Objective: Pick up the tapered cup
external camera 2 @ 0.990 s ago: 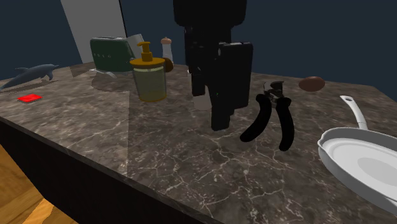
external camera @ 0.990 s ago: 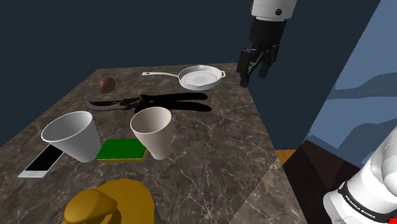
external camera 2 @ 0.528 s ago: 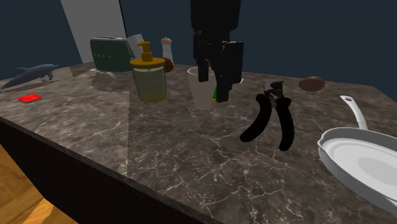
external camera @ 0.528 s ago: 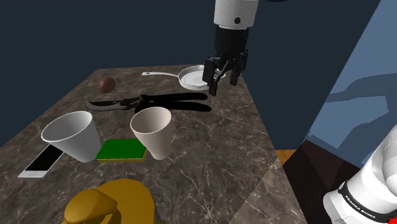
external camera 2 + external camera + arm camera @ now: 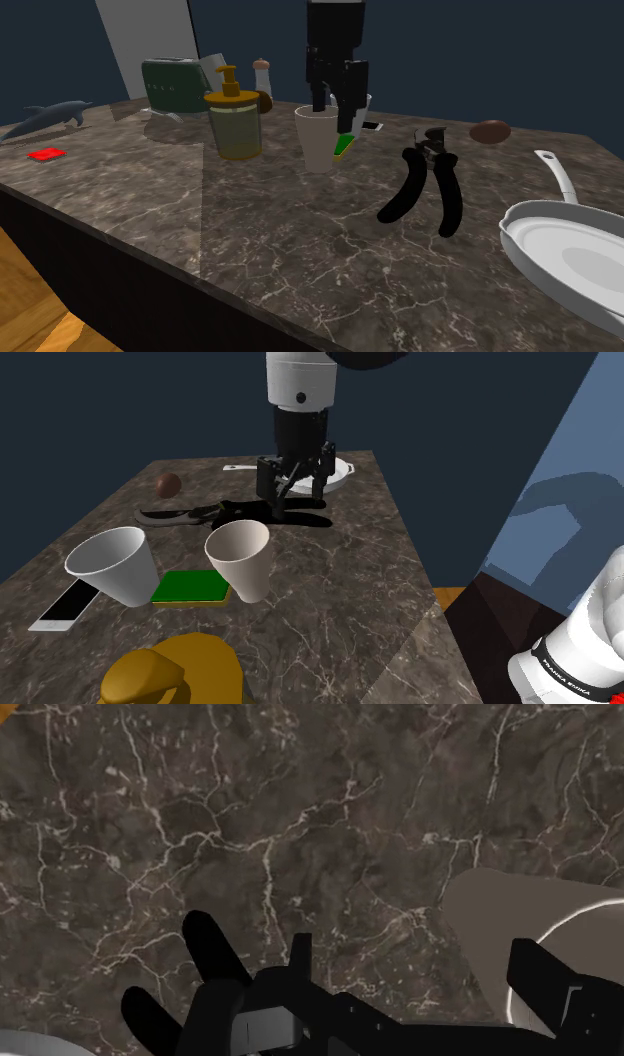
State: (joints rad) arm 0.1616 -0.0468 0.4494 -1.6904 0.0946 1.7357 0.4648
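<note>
A beige tapered cup (image 5: 242, 559) stands upright on the dark marble table (image 5: 340, 602), next to a wider white tapered cup (image 5: 113, 564). My black gripper (image 5: 294, 489) hangs open above the table just beyond the beige cup, over the handles of the black shears (image 5: 190, 511). In the second exterior view the gripper (image 5: 333, 103) hovers over the far side of the beige cup (image 5: 318, 140). The wrist view has the beige cup (image 5: 520, 939) close beside one finger (image 5: 545, 989), outside the open jaws; nothing lies between them.
A green sponge (image 5: 192, 586) lies between the two cups, and a phone (image 5: 65, 607) by the white one. A white pan (image 5: 570, 250), a brown ball (image 5: 168, 483) and a yellow soap dispenser (image 5: 236, 120) also stand on the table, with a green toaster (image 5: 175, 85) beyond.
The arm has swung from beyond the pan toward the shoulder view's left and come down, ending just behind the beige cup. The fingers stayed open.
</note>
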